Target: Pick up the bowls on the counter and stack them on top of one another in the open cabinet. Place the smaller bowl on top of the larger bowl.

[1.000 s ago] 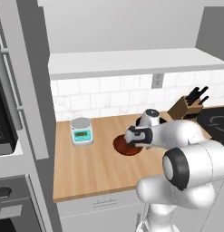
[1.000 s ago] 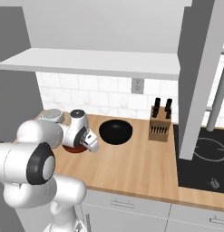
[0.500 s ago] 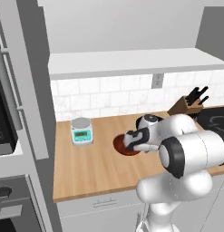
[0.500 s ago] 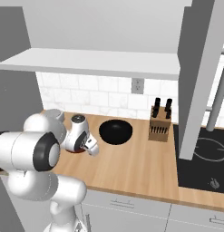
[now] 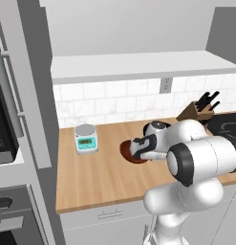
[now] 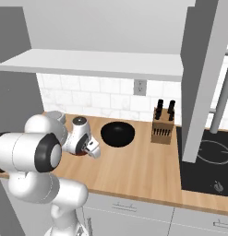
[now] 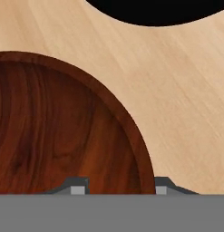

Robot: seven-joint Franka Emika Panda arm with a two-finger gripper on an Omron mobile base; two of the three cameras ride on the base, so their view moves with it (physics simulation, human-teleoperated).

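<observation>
We see one counter (image 5: 95,177), the largest surface, bearing two bowls, one kitchen scale (image 5: 86,139) and one knife block (image 6: 162,124). Above it runs the open cabinet (image 6: 97,64), whose bottom shelf is bare where we can see it.

The larger bowl (image 6: 117,134), glossy black, sits at about two o'clock from the smaller bowl (image 7: 54,131) in the right base view, the two near each other but apart. In the hand view the black rim shows at twelve o'clock, with bare wood between it and the brown rim.

The smaller bowl rests on the counter under the wrist. The gripper (image 7: 117,186) straddles its rim at the three o'clock side of the bowl in the hand view: one fingertip (image 7: 78,186) stands inside the rim, the other outside it. The jaws are partly drawn in around the rim; whether the pads already press the wall we cannot tell.

We judge three risks. The rim is thin and sloped, so a shallow bite could let the bowl tip or slip as it lifts. A one-sided hold could hang the bowl askew and catch the cabinet's front edge. Finally, the brown bowl is being taken first; if it goes into the cabinet before the black one, the stacking order would be reversed.
</observation>
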